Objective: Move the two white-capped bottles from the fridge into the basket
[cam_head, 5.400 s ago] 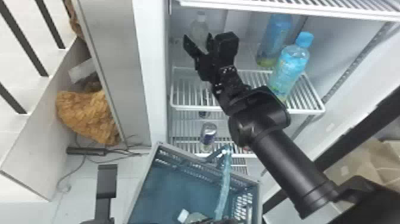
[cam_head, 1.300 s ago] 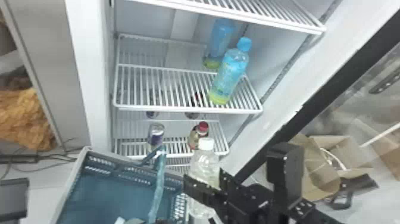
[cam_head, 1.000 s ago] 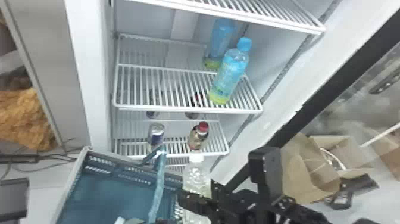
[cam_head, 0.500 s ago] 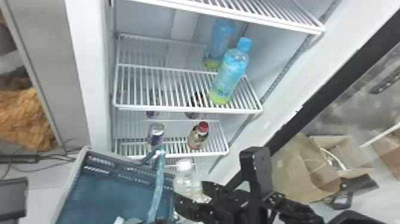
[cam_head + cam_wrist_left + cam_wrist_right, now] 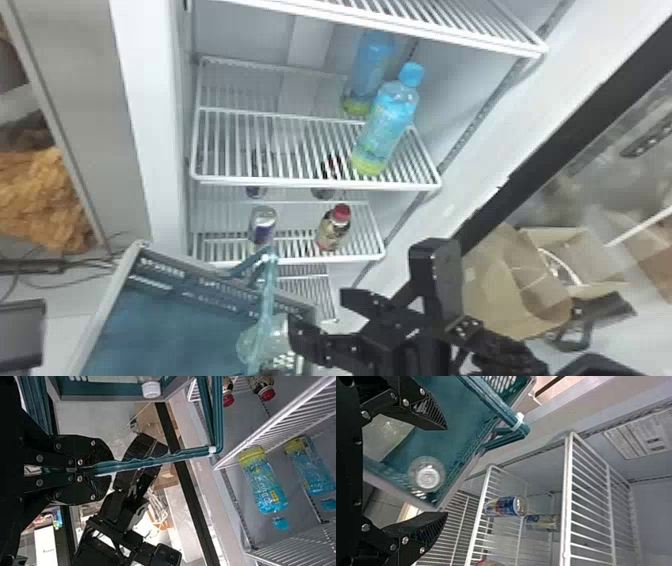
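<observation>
Resting in the basket (image 5: 170, 295): white-capped bottle (image 5: 428, 478), presumably slick, slightly yielding, best held mid-body. Right gripper (image 5: 447, 471): was spread. Left gripper (image 5: 110, 469): pinched the handle (image 5: 178, 456).

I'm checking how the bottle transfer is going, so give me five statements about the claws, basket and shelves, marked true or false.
1. The right claw is open. True.
2. The left claw grips a blue-capped bottle. False: it is shut on the basket handle.
3. The two blue-capped bottles stand on a fridge shelf. True.
4. The front red-capped bottle stands above them. False: it is on a lower shelf.
5. A white-capped bottle is inside the basket. True.
</observation>
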